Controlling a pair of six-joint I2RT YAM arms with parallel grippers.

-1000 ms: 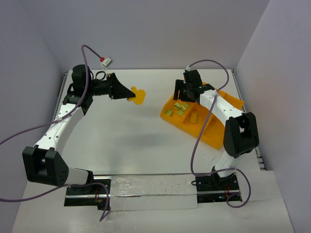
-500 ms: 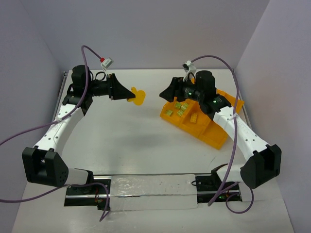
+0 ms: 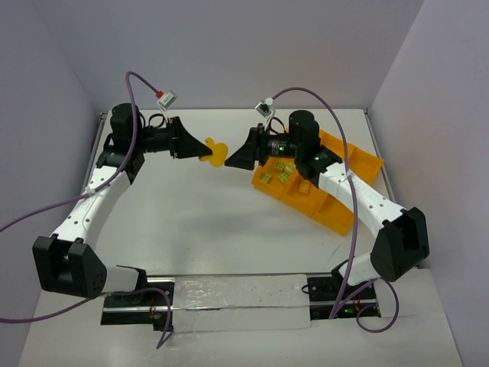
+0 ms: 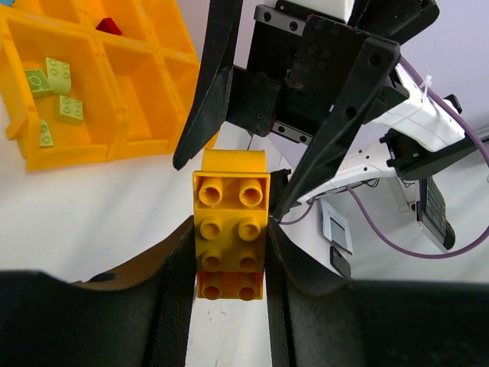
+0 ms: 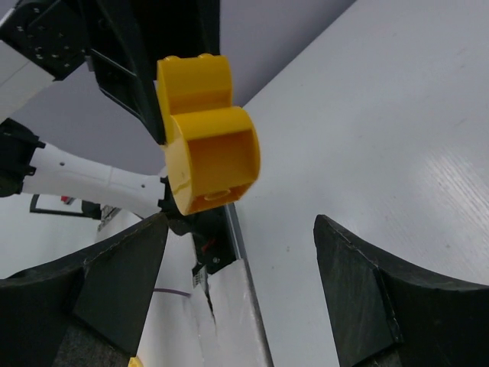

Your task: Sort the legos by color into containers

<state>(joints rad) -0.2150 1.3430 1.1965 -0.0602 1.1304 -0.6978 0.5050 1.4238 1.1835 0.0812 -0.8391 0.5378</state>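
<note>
I'm pinching the yellow studded plastic brick stack [image 4: 231,229] in my left gripper [image 4: 229,256], fingers pressing on both long sides. I'm holding it out in the air over the white table [image 3: 199,222], well short of the orange-yellow divided plastic tray [image 3: 340,215]. My right gripper [image 5: 241,225] is facing it with fingers spread wide and nothing between them yet. The stack's free end is sitting just ahead of that gap.

I'm judging this as a hand-over in progress, yellow going from left to right, since the tray is lying on the right arm's side. I'm seeing light green bricks [image 4: 57,88] lying in one compartment and a small red piece [image 4: 108,26] in another.

Next, as I'm reading it, the right fingers should be straddling the free end squarely and squeezing before the left lets go. Then they're carrying it to a compartment free of green or red. An off-centre pinch could be twisting the stack loose.
</note>
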